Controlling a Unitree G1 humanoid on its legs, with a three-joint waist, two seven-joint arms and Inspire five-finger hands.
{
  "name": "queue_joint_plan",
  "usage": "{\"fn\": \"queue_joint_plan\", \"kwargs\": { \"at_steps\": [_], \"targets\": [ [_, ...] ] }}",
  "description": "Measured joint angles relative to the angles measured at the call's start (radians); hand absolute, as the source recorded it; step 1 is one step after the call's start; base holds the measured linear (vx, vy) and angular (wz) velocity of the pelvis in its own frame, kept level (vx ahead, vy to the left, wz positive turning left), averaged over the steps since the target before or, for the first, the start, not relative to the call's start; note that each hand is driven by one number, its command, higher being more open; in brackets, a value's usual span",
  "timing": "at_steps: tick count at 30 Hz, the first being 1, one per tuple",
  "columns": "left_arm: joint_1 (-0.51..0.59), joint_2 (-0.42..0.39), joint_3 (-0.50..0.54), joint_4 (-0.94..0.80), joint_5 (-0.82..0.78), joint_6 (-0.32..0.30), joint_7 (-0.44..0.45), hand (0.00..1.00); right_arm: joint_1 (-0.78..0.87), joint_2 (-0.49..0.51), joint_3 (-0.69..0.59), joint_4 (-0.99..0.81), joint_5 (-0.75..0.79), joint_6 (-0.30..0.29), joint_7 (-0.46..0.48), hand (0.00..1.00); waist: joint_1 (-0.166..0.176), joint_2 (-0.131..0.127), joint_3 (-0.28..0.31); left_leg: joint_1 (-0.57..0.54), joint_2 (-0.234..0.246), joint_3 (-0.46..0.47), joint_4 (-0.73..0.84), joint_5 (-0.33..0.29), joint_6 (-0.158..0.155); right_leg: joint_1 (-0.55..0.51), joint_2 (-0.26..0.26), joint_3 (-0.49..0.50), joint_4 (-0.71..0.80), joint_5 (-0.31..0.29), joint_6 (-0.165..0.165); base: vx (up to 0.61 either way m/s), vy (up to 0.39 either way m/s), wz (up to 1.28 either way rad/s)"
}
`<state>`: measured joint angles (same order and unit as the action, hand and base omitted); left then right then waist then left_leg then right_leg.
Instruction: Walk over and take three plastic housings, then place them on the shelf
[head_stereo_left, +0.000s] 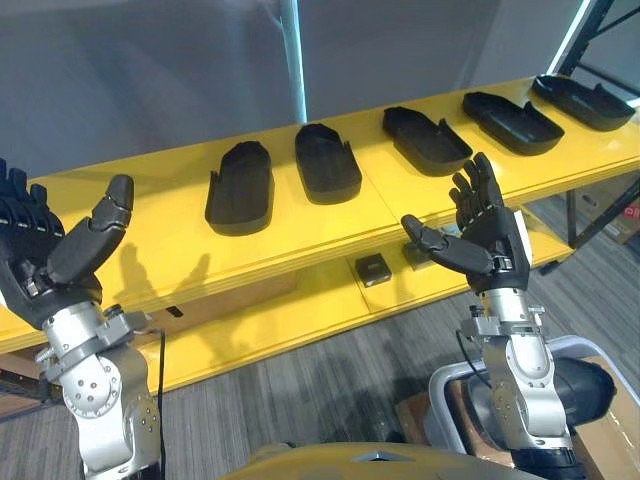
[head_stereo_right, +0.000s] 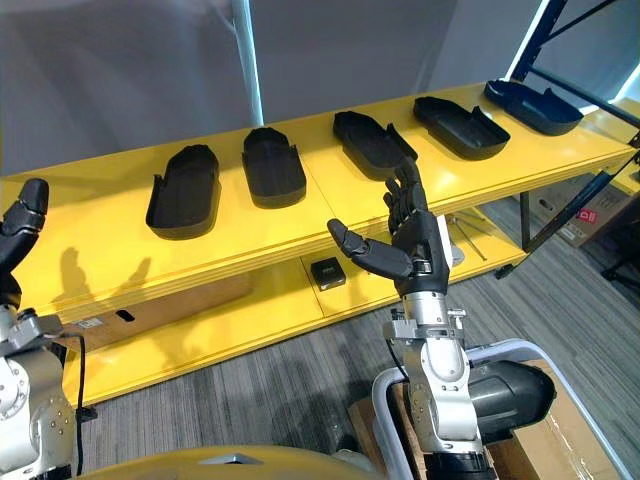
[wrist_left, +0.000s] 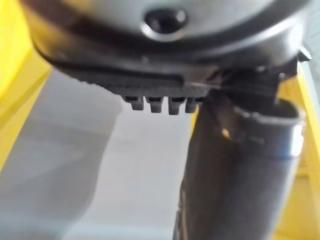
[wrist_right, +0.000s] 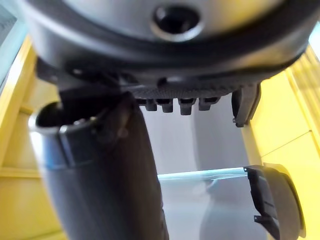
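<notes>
The dark left hand (head_stereo_left: 55, 260) and dark right hand (head_stereo_left: 482, 232) are hovering empty, fingers spread apart. Five black moulded plastic housings (head_stereo_left: 328, 162) are lying in a row on the yellow shelf board (head_stereo_left: 150, 235). Probably best: reaching in level and closing squarely over one housing's raised rim.

You are standing in a storeroom or workshop, not a home. From 10 to 2 o'clock runs a yellow shelf (head_stereo_left: 150, 200) carrying a row of black plastic housings (head_stereo_left: 240, 188), with a lower shelf (head_stereo_left: 300, 312) beneath. Dark steel racking (head_stereo_left: 571, 215) and a cardboard box (head_stereo_right: 585, 222) show at 3 o'clock, and grey carpet tiles (head_stereo_left: 330, 375) at 6 o'clock.
</notes>
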<state>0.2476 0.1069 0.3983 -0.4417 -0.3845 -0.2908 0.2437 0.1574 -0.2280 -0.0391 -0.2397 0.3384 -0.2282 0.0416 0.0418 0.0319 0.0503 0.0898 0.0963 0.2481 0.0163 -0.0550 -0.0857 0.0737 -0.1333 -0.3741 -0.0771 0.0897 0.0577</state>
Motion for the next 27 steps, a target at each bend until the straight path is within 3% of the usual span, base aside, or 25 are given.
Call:
{"fn": "queue_joint_plan", "kwargs": {
  "at_steps": [5,9,13,14,16,17,19,22,27],
  "targets": [
    [0.059,-0.032,-0.001,-0.001,0.0,0.003,-0.116,1.0,-0.021,0.002,-0.027,0.003,0.001,0.0,0.028,1.0,0.012,-0.011,-0.015,-0.014,-0.001,-0.015,-0.001,0.008,-0.007,-0.005,-0.002,-0.013,-0.003,-0.004,0.002,-0.05,0.005,0.08],
    [0.088,-0.059,0.0,-0.001,-0.01,0.006,-0.126,1.0,-0.057,0.01,-0.029,0.049,0.002,-0.002,0.049,1.0,0.018,-0.022,-0.019,-0.036,-0.002,-0.053,0.015,0.015,-0.007,-0.003,-0.003,-0.044,0.0,0.003,0.004,0.02,0.007,0.2],
    [0.127,-0.108,-0.002,-0.001,-0.05,0.007,-0.146,1.0,-0.095,0.024,0.02,0.1,0.001,0.006,0.057,1.0,0.05,-0.023,-0.019,-0.072,-0.003,-0.093,0.031,0.018,-0.007,0.002,-0.001,-0.093,0.0,0.004,0.006,0.03,0.012,0.41],
    [0.127,-0.118,-0.007,-0.002,-0.072,0.007,-0.164,1.0,-0.095,0.033,0.034,0.101,-0.014,0.008,0.052,1.0,0.05,-0.028,-0.016,-0.096,0.004,-0.087,0.04,0.009,0.008,0.006,-0.01,-0.13,0.0,0.003,0.005,0.02,0.056,1.11],
    [0.121,-0.114,-0.046,-0.001,-0.089,0.006,-0.191,1.0,-0.09,0.034,0.039,0.101,-0.032,0.012,0.033,1.0,0.02,-0.034,-0.011,-0.139,0.06,0.054,0.085,0.01,0.017,0.022,-0.018,-0.229,0.003,0.002,0.005,0.03,0.076,1.5],
    [0.118,-0.11,-0.098,-0.001,-0.092,0.005,-0.211,1.0,-0.094,0.021,0.03,0.111,-0.063,0.012,0.013,1.0,0.013,-0.033,-0.008,-0.159,0.07,0.086,0.1,0.048,-0.002,0.019,-0.022,-0.264,0.015,-0.006,0.007,0.02,0.067,1.05],
    [0.118,-0.105,-0.139,0.004,-0.091,0.005,-0.226,1.0,-0.108,0.015,0.028,0.14,-0.081,0.012,0.011,1.0,0.031,-0.043,0.0,-0.166,0.051,0.067,0.088,0.056,0.005,0.012,-0.041,-0.259,0.031,-0.014,0.014,0.01,0.116,0.53],
    [0.125,-0.103,-0.118,0.004,-0.099,0.005,-0.232,1.0,-0.129,0.008,0.027,0.166,-0.077,0.003,0.036,1.0,0.037,-0.045,0.021,-0.131,0.026,0.092,0.082,0.045,0.016,0.007,-0.07,-0.203,0.059,-0.015,0.015,0.0,0.159,-0.2],
    [0.125,-0.1,-0.129,0.004,-0.116,0.008,-0.268,1.0,-0.132,0.006,0.004,0.164,-0.078,-0.023,0.035,1.0,0.005,-0.043,0.028,-0.111,0.005,0.135,0.085,0.022,0.019,-0.004,-0.094,-0.15,0.06,-0.016,0.02,-0.04,0.094,-0.31]
  ]
}}
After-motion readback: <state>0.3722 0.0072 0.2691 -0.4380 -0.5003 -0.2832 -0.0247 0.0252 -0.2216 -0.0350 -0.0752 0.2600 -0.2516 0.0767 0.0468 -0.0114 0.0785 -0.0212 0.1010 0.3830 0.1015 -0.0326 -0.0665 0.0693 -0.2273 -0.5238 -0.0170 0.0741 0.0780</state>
